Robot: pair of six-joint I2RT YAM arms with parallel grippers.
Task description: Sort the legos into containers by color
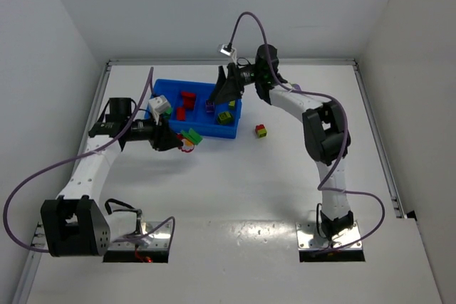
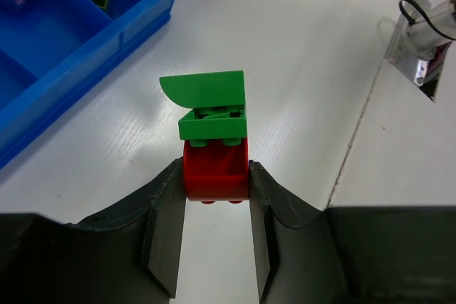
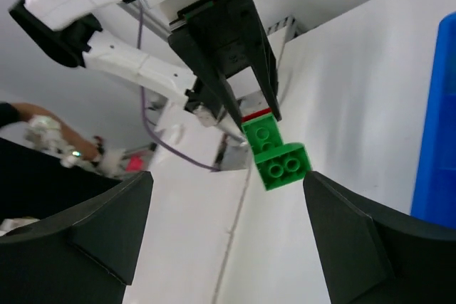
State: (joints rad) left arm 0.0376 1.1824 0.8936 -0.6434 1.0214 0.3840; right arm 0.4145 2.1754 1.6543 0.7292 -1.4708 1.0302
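Clamping a small red plastic brick (image 2: 216, 165) by its two side faces, the left gripper (image 2: 215, 176) is holding a stacked clump out over the white table (image 1: 235, 190). It is sitting just beside the near wall of the bright blue compartmented plastic tray (image 1: 217, 132), toward the table's far-left corner. Green plastic bricks (image 2: 211, 108) are joined to the red one's underside, the outermost showing a rounded corner. The clump is pointing straight out from the fingertips, with its long axis running along the fingers, red end inboard and green end leading toward the table's right edge. The right gripper (image 1: 222, 94) is hanging over the tray's right-hand part, jaws spread wide with nothing between them, and its camera is looking right at the clump. I'm reading this as the split, since red and green are needing different compartments. To do it well, the right fingers should be closing on the squarer green brick's flat sides, clear of the seam. Then they should be peeling it off at a tilt while the left grip is clenching hard, because a straight tug is risking a slip.
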